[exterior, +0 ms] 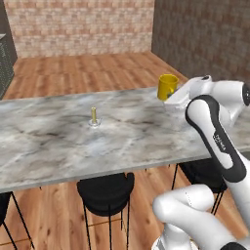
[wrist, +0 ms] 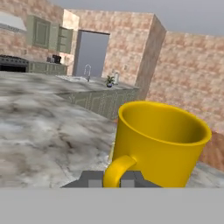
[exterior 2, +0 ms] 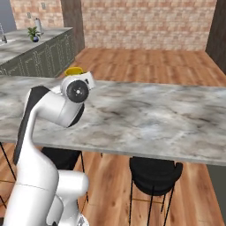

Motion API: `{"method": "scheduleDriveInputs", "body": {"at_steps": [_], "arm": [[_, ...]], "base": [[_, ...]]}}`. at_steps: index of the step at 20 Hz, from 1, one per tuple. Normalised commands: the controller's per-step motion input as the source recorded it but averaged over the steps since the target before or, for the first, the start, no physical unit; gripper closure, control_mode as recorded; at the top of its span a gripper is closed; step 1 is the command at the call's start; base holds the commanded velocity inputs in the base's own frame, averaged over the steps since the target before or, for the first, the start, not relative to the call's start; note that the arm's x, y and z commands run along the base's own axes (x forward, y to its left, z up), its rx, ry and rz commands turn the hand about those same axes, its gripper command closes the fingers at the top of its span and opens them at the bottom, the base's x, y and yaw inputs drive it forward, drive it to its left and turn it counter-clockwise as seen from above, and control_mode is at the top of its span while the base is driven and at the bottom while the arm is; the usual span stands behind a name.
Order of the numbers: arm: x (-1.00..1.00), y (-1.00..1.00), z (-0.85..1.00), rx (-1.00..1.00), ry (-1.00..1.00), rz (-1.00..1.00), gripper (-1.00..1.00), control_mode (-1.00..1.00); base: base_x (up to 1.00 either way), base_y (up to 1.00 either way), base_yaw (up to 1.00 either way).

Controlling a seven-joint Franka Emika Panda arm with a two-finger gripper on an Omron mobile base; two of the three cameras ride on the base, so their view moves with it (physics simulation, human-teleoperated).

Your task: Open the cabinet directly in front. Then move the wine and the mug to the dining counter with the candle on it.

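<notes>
One yellow mug (wrist: 162, 142) is in play, upright with its mouth open to the ceiling, and the tool (wrist: 112, 178) is closed on its handle, the two dark fingertips (wrist: 91, 179) pressed in from either side of the yellow loop. In the left base view the same mug (exterior: 167, 86) sits at the far end of the white arm (exterior: 217, 136), over the far edge of the tabletop (exterior: 49, 146) toward its right; whether its base touches the marble or hangs just above cannot be told. In the right base view just its yellow rim (exterior 2: 73, 70) peeks out behind the arm's wrist. One candle (exterior: 93, 115) stands on the tabletop, a thin pale-yellow stick in a small clear holder, well apart from the mug and to its left. The tabletop is a long slab of grey-white veined marble. Under its near edge, three black round stools appear in the left base view: one (exterior: 106, 193) in the middle, one partly behind the arm, and a sliver of one at the left edge (the right base view shows two, one of them (exterior 2: 152, 170) fully). The floor (exterior: 88, 71) is warm wooden planks, and the walls are pale brick with a darker brick section at the right. Across the room in the hand view runs a second worktop with green cabinets (wrist: 103, 103) below it, carrying a tap and a small potted plant (wrist: 109, 80), with green wall cabinets (wrist: 48, 37) higher up.
</notes>
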Motion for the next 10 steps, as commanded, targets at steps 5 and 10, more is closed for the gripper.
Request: {"method": "scheduleDriveInputs", "body": {"at_steps": [5,10], "arm": [[0.0,0.02,-0.23,-0.12,0.13,0.13,1.0,-1.0],[0.06,0.11,-0.23,-0.07,0.15,0.01,1.0,-1.0]], "base": [[0.0,0.0,0.0],[0.0,0.0,0.0]]}}
